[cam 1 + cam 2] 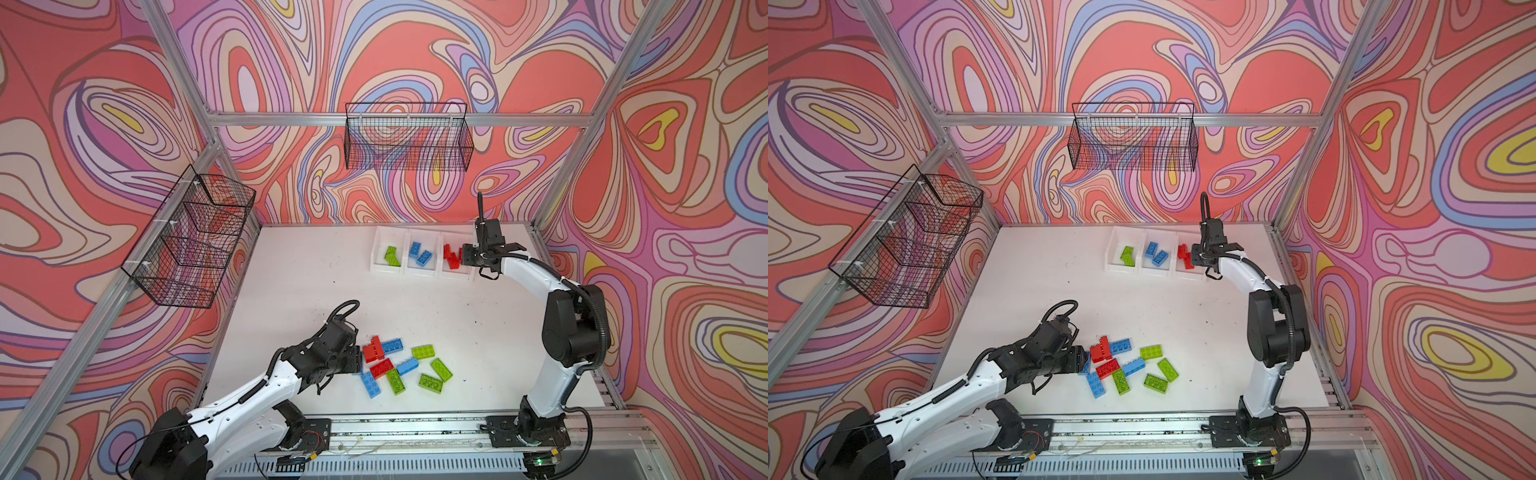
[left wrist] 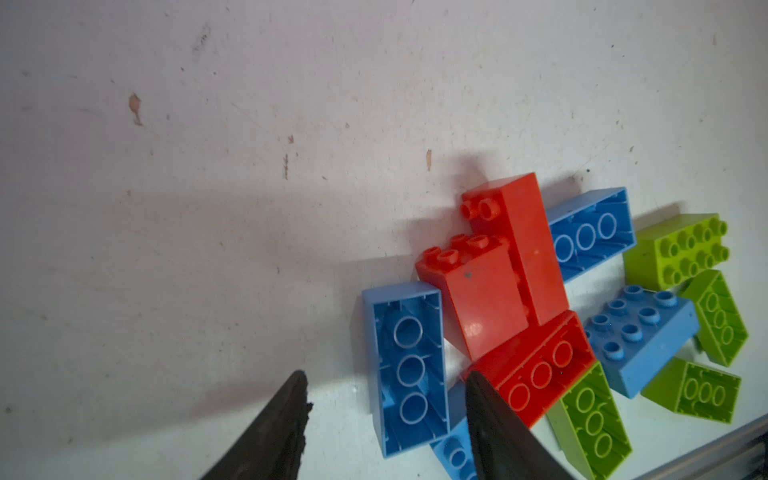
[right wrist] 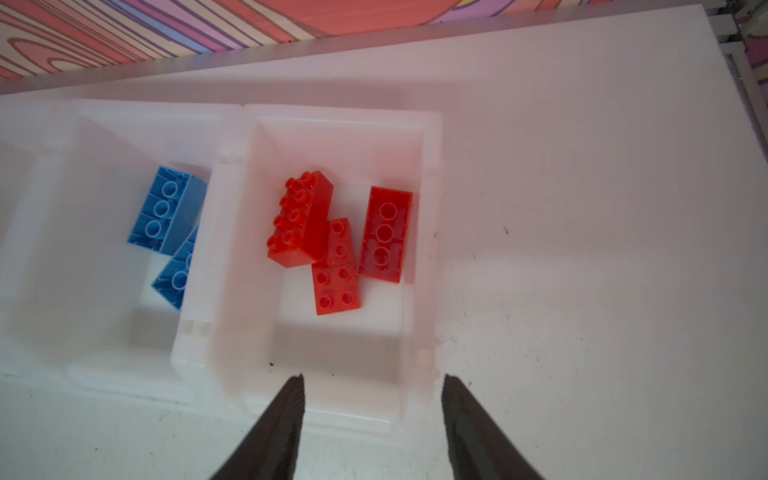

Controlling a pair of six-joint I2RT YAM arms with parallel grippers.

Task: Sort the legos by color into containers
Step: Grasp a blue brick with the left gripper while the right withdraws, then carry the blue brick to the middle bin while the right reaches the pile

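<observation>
In both top views the containers [image 1: 388,272] [image 1: 1123,271] stand as a row of three white bins at the far side of the tabletop [image 1: 291,291] [image 1: 1025,291]. The end bin away from the right arm holds two green legos [image 1: 391,256] [image 1: 1128,256]. The middle bin holds two blue legos [image 1: 419,253] [image 1: 1155,253], and the end bin by the right arm holds the red legos [image 1: 451,258] [image 1: 1185,257]. The right tool [image 1: 462,261] [image 1: 1196,258] hangs over that red end of the containers. The loose legos [image 1: 399,365] [image 1: 1125,368] lie in a mixed pile well apart from the containers, toward the arm bases. The left tool [image 1: 356,361] [image 1: 1080,361] sits low at the edge of the pile.

In the left wrist view the left tool [image 2: 384,376] has its jaws moderately apart with nothing between them. An upturned blue brick [image 2: 407,332] lies just beyond the tips, in line with the gap. One of the fingers [image 2: 494,424] overlaps an upturned red brick [image 2: 536,365]; whether they touch I cannot tell. Past these lie two more red bricks, three more blue and four green.

In the right wrist view the right tool [image 3: 372,378] is also moderately apart and empty, above the near wall of the containers [image 3: 345,114] at the red bin. Three red bricks lie inside that bin, and two blue ones lie in the bin beside it.
</observation>
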